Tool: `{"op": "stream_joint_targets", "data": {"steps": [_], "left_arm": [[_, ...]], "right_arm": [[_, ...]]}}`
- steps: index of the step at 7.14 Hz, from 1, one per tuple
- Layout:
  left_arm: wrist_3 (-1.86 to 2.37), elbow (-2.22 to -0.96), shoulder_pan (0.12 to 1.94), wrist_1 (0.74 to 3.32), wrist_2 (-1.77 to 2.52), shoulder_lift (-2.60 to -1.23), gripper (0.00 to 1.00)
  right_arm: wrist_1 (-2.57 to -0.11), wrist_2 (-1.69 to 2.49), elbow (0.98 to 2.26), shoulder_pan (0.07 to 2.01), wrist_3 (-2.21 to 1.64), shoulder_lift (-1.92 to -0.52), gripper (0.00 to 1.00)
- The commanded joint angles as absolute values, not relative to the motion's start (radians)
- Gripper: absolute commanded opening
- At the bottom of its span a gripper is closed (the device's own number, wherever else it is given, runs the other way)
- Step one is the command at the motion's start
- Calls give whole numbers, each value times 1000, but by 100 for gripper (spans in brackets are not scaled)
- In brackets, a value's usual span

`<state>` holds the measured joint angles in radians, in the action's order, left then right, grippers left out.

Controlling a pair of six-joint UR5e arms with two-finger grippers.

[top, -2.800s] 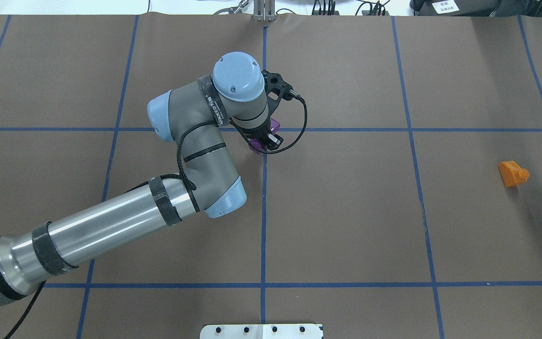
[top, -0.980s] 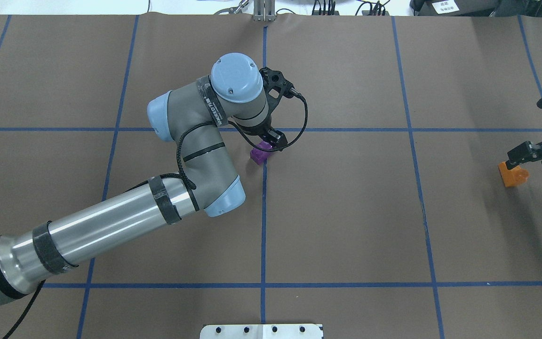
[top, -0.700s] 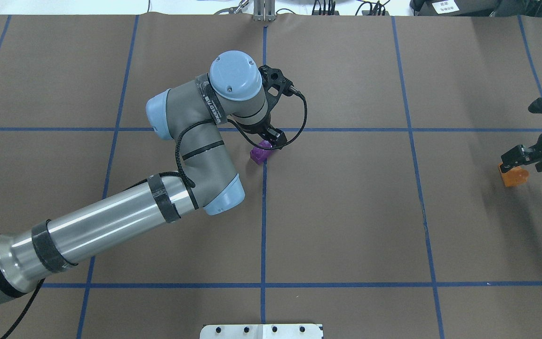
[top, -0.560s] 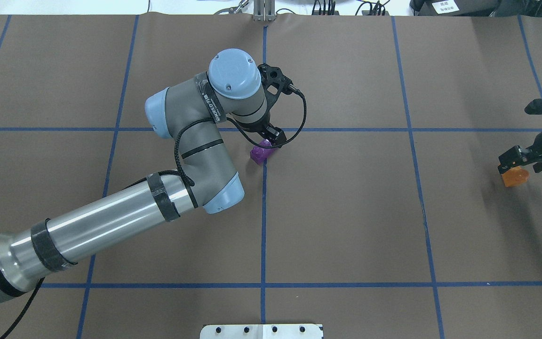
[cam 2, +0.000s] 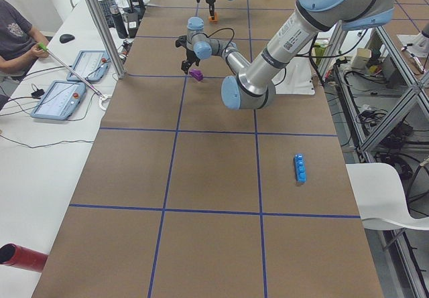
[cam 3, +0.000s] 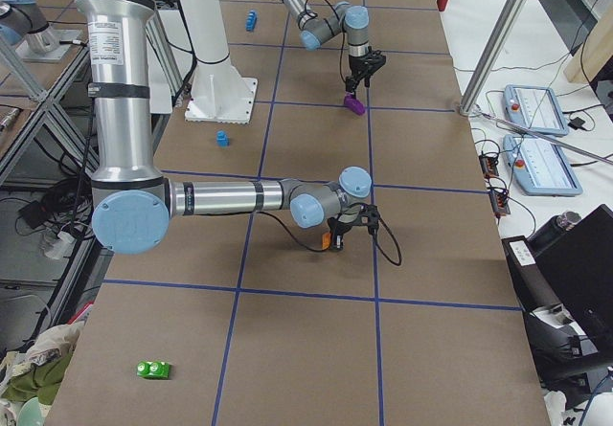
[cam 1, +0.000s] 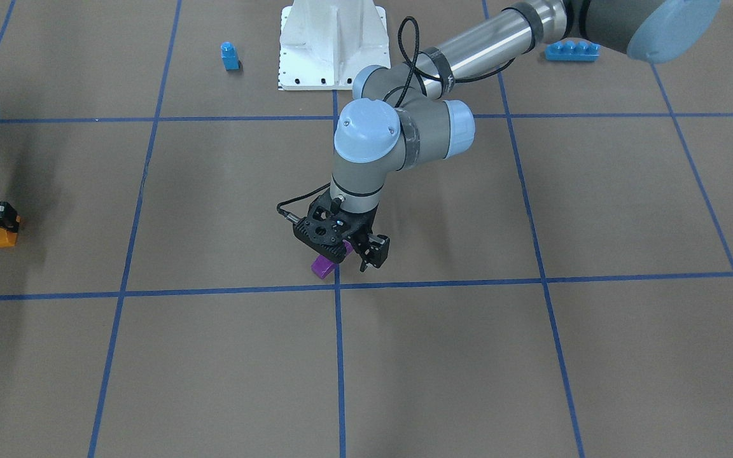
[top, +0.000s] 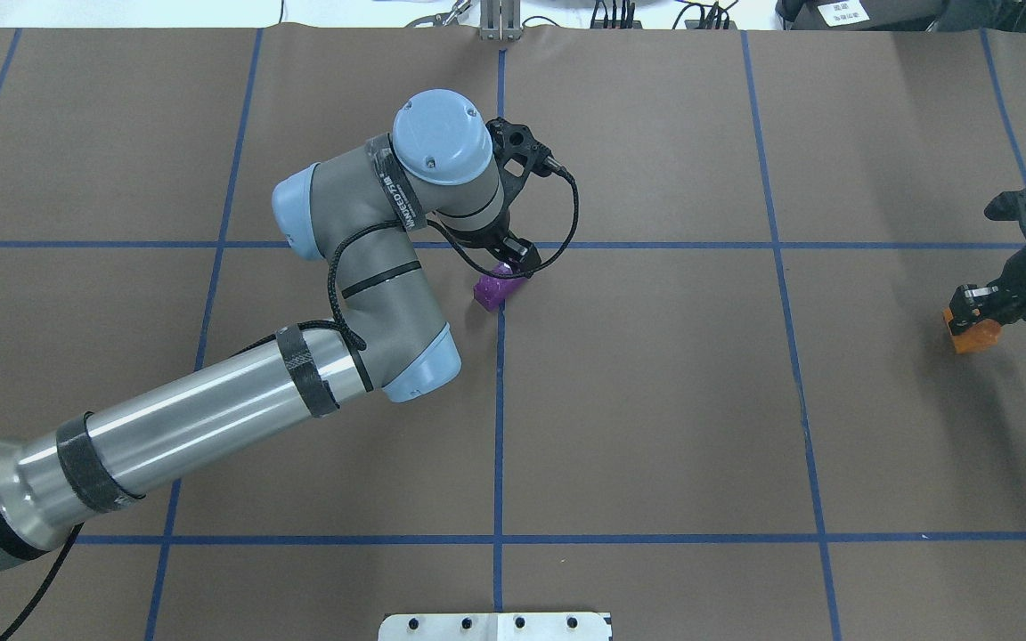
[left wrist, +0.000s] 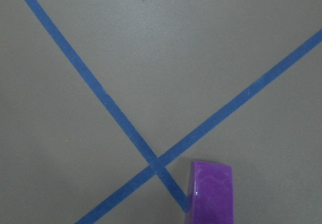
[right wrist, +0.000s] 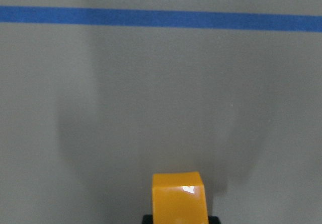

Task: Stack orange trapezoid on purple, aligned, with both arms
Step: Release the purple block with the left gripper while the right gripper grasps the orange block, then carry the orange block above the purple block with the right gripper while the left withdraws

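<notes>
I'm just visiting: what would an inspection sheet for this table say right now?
Surface: brown table with a blue tape grid.
Job's things: purple lies free by a tape crossing; orange trapezoid sits far off on the right arm's side.
Clutter: small blue block, blue four-stud brick, green block.
Grippers: left gripper above the purple, jaws open; right gripper at the orange trapezoid, clamping unclear.
Cables: black cable loops off the left wrist.
Surroundings: seated operator, white chair.

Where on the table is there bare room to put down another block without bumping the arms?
Bare: the taped squares between the purple block and the orange trapezoid, and the far row beyond them. Crowded: the tape crossing under the left gripper, the stretch the left arm spans, and the edge around the right gripper.
</notes>
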<state>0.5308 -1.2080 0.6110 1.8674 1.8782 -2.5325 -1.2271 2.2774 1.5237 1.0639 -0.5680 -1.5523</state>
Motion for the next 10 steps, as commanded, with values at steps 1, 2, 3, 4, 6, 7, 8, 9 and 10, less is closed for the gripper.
{"op": "stream_joint_targets", "data": {"steps": [1,2,3,4,6,7,8,9,10], "left_arm": [[531,-1253,646,1814,1902,-2531,100],[528,-1303,696,1742,1955,-2525,100],[476,-1352,737,1673,1983,-2504,100],[403,-1447,776,1579,1983,-2443,100],[275,-1598,869,1509,1986,-2259,100],[234,-1639,918,1511,2009,-2176,100],[160,-1688,970,1509,2023,-2089,100],[41,-1700,1042,1514,2048,-2019,100],[-65,-1698,1102,1514,2058,-1970,100]], "right_arm": [[-1227,2284,1545,1066,-627,-1557,0],[-1227,2286,1590,1065,-723,-1552,0],[-1236,2287,1635,1063,-832,-1536,0],[-1242,2299,1638,1058,-945,-1478,0],[-1410,2315,1637,1008,-1177,-1247,0],[-1556,2294,1634,947,-1338,-1091,0],[-1619,2289,1625,910,-1453,-990,0],[-1634,2280,1621,864,-1592,-939,0],[-1634,2211,1615,798,-1749,-886,0]]}}
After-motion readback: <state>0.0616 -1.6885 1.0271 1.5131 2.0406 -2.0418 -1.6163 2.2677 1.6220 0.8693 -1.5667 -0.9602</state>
